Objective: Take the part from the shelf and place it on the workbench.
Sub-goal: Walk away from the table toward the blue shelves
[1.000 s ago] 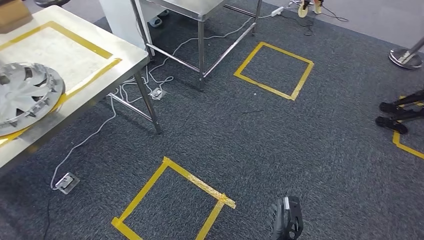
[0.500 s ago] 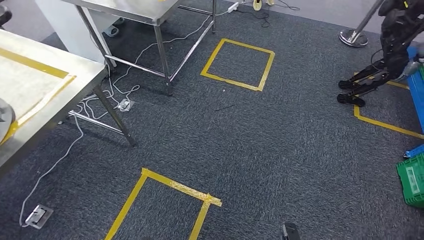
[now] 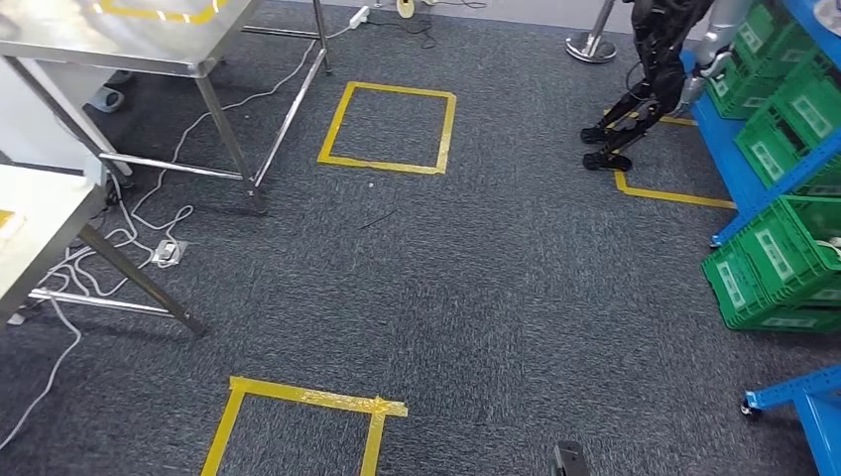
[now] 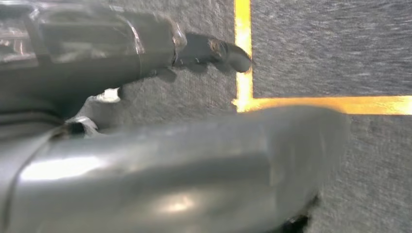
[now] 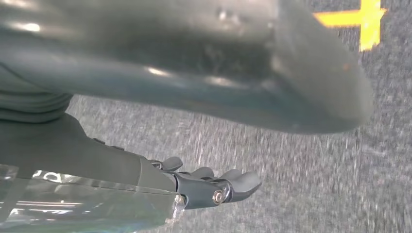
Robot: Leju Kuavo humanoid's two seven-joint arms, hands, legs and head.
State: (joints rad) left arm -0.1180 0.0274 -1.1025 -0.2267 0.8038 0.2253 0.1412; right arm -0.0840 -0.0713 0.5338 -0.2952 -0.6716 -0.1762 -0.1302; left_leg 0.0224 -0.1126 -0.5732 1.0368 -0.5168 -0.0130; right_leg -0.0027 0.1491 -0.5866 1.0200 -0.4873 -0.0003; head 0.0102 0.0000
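Head view: the robot is facing grey carpet between a steel table point(image 3: 30, 223) and a blue shelf point(image 3: 739, 164) loaded with green crates point(image 3: 769, 263), where the part is presumably waiting; none is discernible. Left hand point(image 4: 160, 145) and right hand point(image 5: 204, 187) are hanging over the floor, fingers apart and grasping nothing, likely kept free for the pickup.

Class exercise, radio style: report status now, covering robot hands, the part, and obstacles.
Left robot hand and right robot hand hang empty over carpet. Part not in sight; blue shelf with green crates ahead right. Another robot stands beside the shelf.
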